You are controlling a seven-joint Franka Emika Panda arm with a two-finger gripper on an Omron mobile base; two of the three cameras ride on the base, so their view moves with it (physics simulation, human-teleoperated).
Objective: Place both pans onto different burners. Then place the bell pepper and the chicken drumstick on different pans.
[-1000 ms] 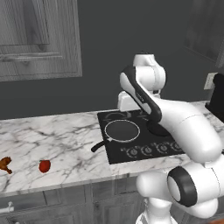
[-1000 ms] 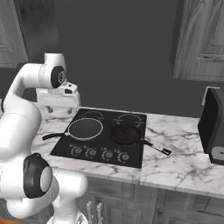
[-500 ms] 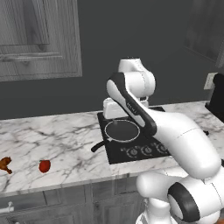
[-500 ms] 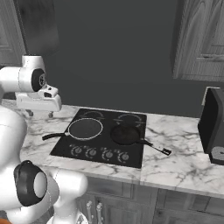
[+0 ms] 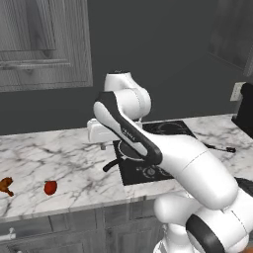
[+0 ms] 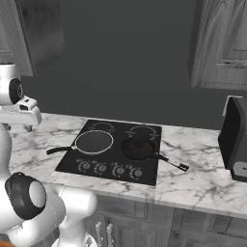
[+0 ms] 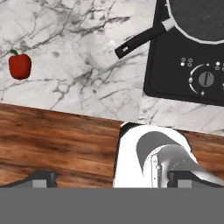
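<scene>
Two pans stand on the black cooktop (image 6: 144,170). The pale-rimmed pan (image 6: 94,142) (image 7: 197,17) sits on the front left burner, its handle (image 7: 142,38) pointing left over the marble. The darker pan (image 6: 138,148) sits on the burner beside it, handle toward the right. The red bell pepper (image 5: 50,187) (image 7: 19,65) lies near the counter's front edge, far left of the cooktop. Further left lies the chicken drumstick (image 5: 6,184). My gripper (image 5: 103,143) (image 6: 18,126) (image 7: 113,179) hangs open and empty above the marble, between cooktop and pepper.
Two bare burner rings (image 6: 143,129) lie at the cooktop's back, with knobs (image 7: 205,78) along its front. A black appliance (image 6: 234,140) stands on the counter at the right. Wall cabinets hang above, and wooden floor (image 7: 57,140) shows beyond the counter edge.
The arm has swung left, from over the cooktop to over the bare marble beside it. The gripper stayed open. Pans, pepper and drumstick have not moved.
</scene>
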